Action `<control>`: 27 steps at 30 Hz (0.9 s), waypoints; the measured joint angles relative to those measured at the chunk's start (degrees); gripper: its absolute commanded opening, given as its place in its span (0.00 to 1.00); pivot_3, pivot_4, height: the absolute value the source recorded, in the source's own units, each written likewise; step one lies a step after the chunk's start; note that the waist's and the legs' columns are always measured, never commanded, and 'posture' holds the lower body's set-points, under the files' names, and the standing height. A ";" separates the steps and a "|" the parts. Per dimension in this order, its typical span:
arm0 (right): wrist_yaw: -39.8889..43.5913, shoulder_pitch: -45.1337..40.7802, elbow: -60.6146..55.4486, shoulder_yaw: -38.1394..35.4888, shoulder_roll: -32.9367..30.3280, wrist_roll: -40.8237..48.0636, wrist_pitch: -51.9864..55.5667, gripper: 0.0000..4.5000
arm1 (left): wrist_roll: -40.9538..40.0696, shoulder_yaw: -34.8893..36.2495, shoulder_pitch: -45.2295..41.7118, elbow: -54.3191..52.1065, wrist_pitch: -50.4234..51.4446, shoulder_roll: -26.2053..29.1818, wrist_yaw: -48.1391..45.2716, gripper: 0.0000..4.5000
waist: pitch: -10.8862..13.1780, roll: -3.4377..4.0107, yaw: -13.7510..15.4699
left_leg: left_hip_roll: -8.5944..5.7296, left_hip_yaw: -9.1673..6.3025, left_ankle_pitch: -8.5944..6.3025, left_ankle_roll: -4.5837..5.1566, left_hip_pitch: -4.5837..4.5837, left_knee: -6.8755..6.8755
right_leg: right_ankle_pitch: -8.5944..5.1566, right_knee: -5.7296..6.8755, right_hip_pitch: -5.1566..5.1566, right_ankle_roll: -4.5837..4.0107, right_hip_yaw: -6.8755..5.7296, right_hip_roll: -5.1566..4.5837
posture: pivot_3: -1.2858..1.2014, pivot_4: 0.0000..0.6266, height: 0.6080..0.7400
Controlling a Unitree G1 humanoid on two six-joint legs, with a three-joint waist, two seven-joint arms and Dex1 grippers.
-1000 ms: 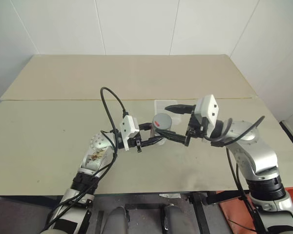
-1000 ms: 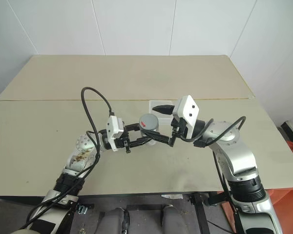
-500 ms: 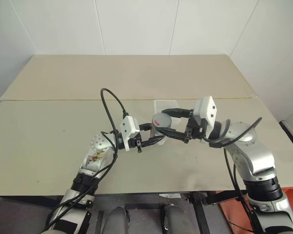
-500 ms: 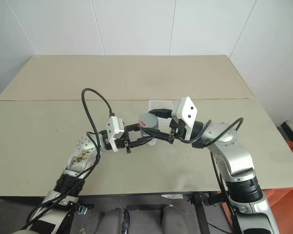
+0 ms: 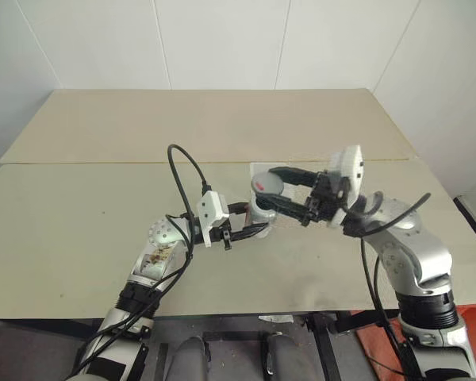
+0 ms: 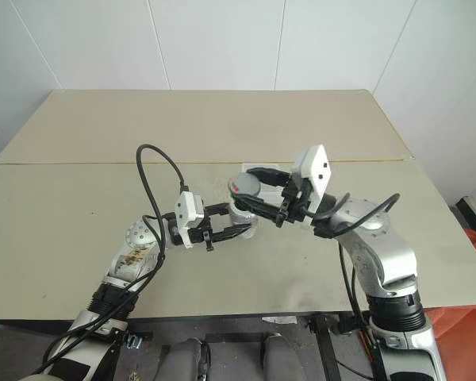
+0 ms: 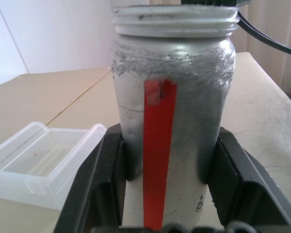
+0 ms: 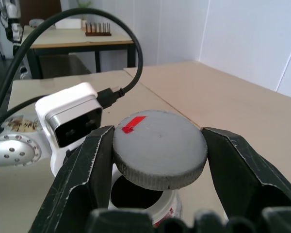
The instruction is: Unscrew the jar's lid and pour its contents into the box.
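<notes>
1. Gripping the jar (image 7: 172,121) by its lower body, the left pincer (image 5: 250,223) is closed on it, one black finger (image 7: 94,184) pressed to each side; the jar stands upright, a red strip running down its silvery wall.
2. Right pincer (image 8: 157,160) is closed on the lid (image 8: 159,147); its two fingers (image 8: 85,167) clamp opposite edges of the grey disc, small red mark on top.
3. Lid is off the jar: it sits just above the jar's mouth, tilted and shifted a little to one side, with the dark opening (image 8: 133,193) visible beneath it.
4. Threaded rim of the jar (image 7: 172,19) is bare and uncapped.
5. Box (image 7: 41,162), clear plastic, lies on the counter (image 5: 79,230) just beyond the jar, toward the far edge; its top is open. In the head views part of it (image 5: 258,170) shows behind the lid.
6. Jar is held above the counter near the robot's middle, both pincers meeting there.
</notes>
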 measured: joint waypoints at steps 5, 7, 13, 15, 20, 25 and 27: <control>-6.85 1.43 -0.04 -3.44 -0.01 -1.13 0.83 0.61 | -0.36 0.14 0.43 -2.56 1.23 0.35 0.69 0.44 | 0.00 0.00 0.06 | -0.01 0.00 0.00 0.00 -0.01 -0.02 | -0.01 -0.01 0.00 0.01 0.00 -0.01 | 0.52 0.24 1.00; -8.75 5.11 0.06 -3.50 -3.62 -4.91 0.67 0.61 | -0.36 0.61 0.82 -3.15 1.58 1.61 1.36 0.44 | 0.00 0.00 0.35 | -0.04 0.00 0.00 0.00 -0.03 -0.02 | -0.03 -0.03 0.01 0.04 -0.02 -0.05 | 0.52 0.24 1.00; -11.56 14.04 0.55 -3.00 -11.03 -11.69 6.00 0.61 | 0.73 3.08 0.61 -2.42 2.41 5.16 3.68 0.44 | 0.00 0.00 0.05 | -0.07 0.01 0.00 0.00 -0.01 -0.02 | -0.04 -0.03 0.00 0.06 0.01 -0.08 | 0.52 0.24 1.00; -12.78 15.32 0.65 -1.13 -12.56 -13.92 8.61 0.61 | 0.77 3.87 0.07 -1.62 2.40 5.81 4.04 0.44 | 0.00 0.00 -0.25 | -0.06 0.00 0.00 0.00 0.03 -0.02 | -0.10 0.00 0.00 0.16 0.02 -0.06 | 0.52 0.24 1.00; -14.41 15.92 1.14 2.48 -13.08 -15.98 16.57 0.61 | 1.00 4.82 -2.35 1.14 2.12 6.93 4.35 0.44 | 0.00 0.01 -0.23 | -0.07 -0.02 0.03 0.06 0.06 -0.02 | -0.22 0.06 0.01 0.37 0.03 -0.05 | 0.52 0.24 1.00; -14.97 15.74 0.91 4.07 -14.36 -18.45 18.36 0.99 | 1.07 5.39 -3.99 4.49 0.84 7.12 4.54 0.44 | -0.04 -0.04 -0.02 | -0.09 -0.03 0.03 0.06 0.08 0.00 | -0.23 -0.02 0.09 0.41 0.03 -0.06 | 0.52 0.24 1.00; -14.35 16.35 0.15 3.28 -14.37 -18.06 18.60 0.99 | 1.21 5.46 -4.30 5.67 0.28 7.07 4.64 0.44 | -0.04 -0.04 -0.01 | -0.09 -0.04 0.03 0.06 0.06 -0.01 | -0.23 -0.02 0.08 0.41 0.03 -0.06 | 0.52 0.24 1.00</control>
